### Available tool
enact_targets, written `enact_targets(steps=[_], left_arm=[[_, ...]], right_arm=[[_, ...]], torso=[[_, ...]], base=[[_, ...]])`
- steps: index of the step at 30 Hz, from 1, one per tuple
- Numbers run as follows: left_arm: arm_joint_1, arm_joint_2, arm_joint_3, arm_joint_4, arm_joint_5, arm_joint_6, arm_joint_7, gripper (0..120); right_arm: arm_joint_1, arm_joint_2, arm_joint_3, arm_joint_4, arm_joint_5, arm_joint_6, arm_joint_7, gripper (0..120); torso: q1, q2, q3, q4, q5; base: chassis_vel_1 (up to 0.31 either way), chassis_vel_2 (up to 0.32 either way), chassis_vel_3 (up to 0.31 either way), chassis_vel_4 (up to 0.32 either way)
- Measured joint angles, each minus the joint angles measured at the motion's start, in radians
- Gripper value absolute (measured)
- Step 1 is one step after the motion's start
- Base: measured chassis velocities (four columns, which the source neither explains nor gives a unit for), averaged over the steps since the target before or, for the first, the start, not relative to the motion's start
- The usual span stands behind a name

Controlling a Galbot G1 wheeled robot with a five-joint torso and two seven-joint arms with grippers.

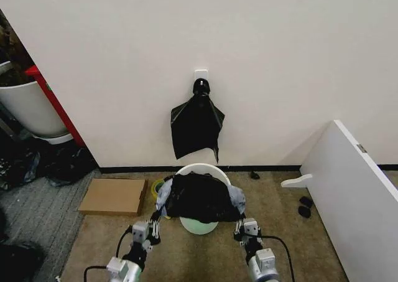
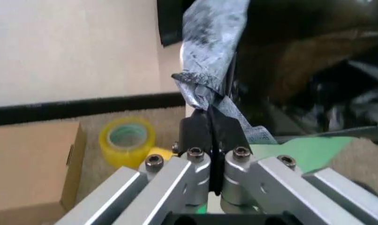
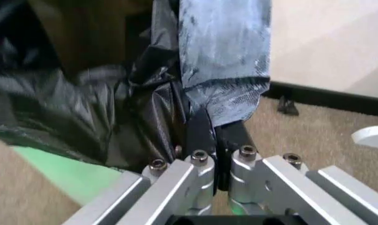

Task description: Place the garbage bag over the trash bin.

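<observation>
The trash bin (image 1: 200, 167) is a round cream-white bucket standing on the carpet by the wall, with its pale green outer wall showing at the near side. The glossy black garbage bag (image 1: 199, 198) is stretched across the bin's mouth between my two grippers. My left gripper (image 1: 156, 221) is shut on a grey-blue strip (image 2: 209, 28) at the bag's left edge. In the left wrist view that gripper (image 2: 211, 123) pinches the strip. My right gripper (image 1: 240, 223) is shut on the matching strip (image 3: 223, 56) at the right edge, and its wrist view shows the gripper (image 3: 215, 126) against the bag (image 3: 82, 93).
A knotted bunch of black bags (image 1: 196, 126) hangs from a wall hook above the bin. A flat cardboard box (image 1: 113, 196) and a yellow tape roll (image 2: 126, 140) lie left of the bin. A white board (image 1: 351, 195) leans at the right. A bigger white tub (image 1: 28, 108) stands far left.
</observation>
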Motion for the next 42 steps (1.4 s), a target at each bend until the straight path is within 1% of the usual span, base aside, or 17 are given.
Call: enact_targets(steps=[4, 10, 16, 24, 28, 32, 35, 36, 37, 38, 40, 42], left_arm=[[-0.010, 0.005, 0.003, 0.035, -0.001, 0.007, 0.001, 0], [-0.106, -0.029, 0.031, 0.124, -0.023, 0.042, -0.018, 0], [-0.148, -0.036, 0.039, 0.165, -0.047, 0.068, -0.024, 0], [-0.166, -0.062, 0.034, 0.190, -0.060, 0.067, -0.040, 0], [-0.180, -0.075, 0.022, 0.190, -0.077, 0.065, -0.056, 0], [-0.173, -0.072, 0.014, 0.172, -0.083, 0.065, -0.054, 0], [-0.146, -0.059, 0.008, 0.140, -0.081, 0.067, -0.040, 8], [-0.129, -0.056, 0.001, 0.127, -0.067, 0.064, -0.037, 15], [-0.120, -0.056, -0.001, 0.122, -0.062, 0.061, -0.037, 18], [-0.120, -0.056, -0.001, 0.122, -0.062, 0.061, -0.037, 18], [-0.094, -0.053, -0.006, 0.107, -0.055, 0.053, -0.037, 24], [-0.065, -0.049, -0.017, 0.092, -0.050, 0.038, -0.036, 34]], right_arm=[[0.029, -0.010, -0.001, -0.041, 0.002, -0.017, -0.006, 0], [0.117, 0.007, -0.020, -0.135, 0.023, -0.044, -0.009, 0], [0.145, 0.016, -0.027, -0.182, 0.031, -0.053, -0.011, 0], [0.177, 0.031, -0.032, -0.210, 0.038, 0.007, -0.024, 0], [0.190, 0.040, -0.035, -0.240, 0.035, 0.096, -0.043, 0], [0.185, 0.042, -0.032, -0.242, 0.020, 0.140, -0.077, 0], [0.154, 0.031, -0.030, -0.213, 0.017, 0.151, -0.105, 1], [0.134, 0.024, -0.024, -0.199, 0.007, 0.168, -0.120, 8], [0.123, 0.021, -0.020, -0.193, 0.000, 0.179, -0.134, 11], [0.123, 0.021, -0.020, -0.193, 0.000, 0.179, -0.134, 11], [0.097, 0.012, -0.007, -0.177, -0.026, 0.196, -0.168, 20], [0.070, 0.003, 0.008, -0.165, -0.060, 0.226, -0.199, 28]], torso=[[0.000, 0.000, 0.000, 0.0001, 0.0000], [0.000, 0.000, 0.000, 0.0000, -0.0001], [0.000, 0.000, 0.000, -0.0001, -0.0001], [0.000, 0.000, 0.000, 0.0001, -0.0001], [0.000, 0.000, 0.000, -0.0001, 0.0000], [0.000, 0.000, 0.000, 0.0001, 0.0000], [0.000, 0.000, 0.000, 0.0000, 0.0001], [0.000, 0.000, 0.000, 0.0000, 0.0001], [0.000, 0.000, 0.000, -0.0001, 0.0000], [0.000, 0.000, 0.000, -0.0001, 0.0000], [0.000, 0.000, 0.000, 0.0000, 0.0000], [0.000, 0.000, 0.000, -0.0001, -0.0001]], base=[[0.000, 0.000, 0.000, 0.000], [0.000, 0.000, 0.000, 0.000], [0.000, 0.000, 0.000, 0.000], [0.000, 0.000, 0.000, 0.000], [0.000, 0.000, 0.000, 0.000], [0.000, 0.000, 0.000, 0.000], [0.000, 0.000, 0.000, 0.000], [0.000, 0.000, 0.000, 0.000], [0.000, 0.000, 0.000, 0.000], [0.000, 0.000, 0.000, 0.000], [0.000, 0.000, 0.000, 0.000], [0.000, 0.000, 0.000, 0.000]])
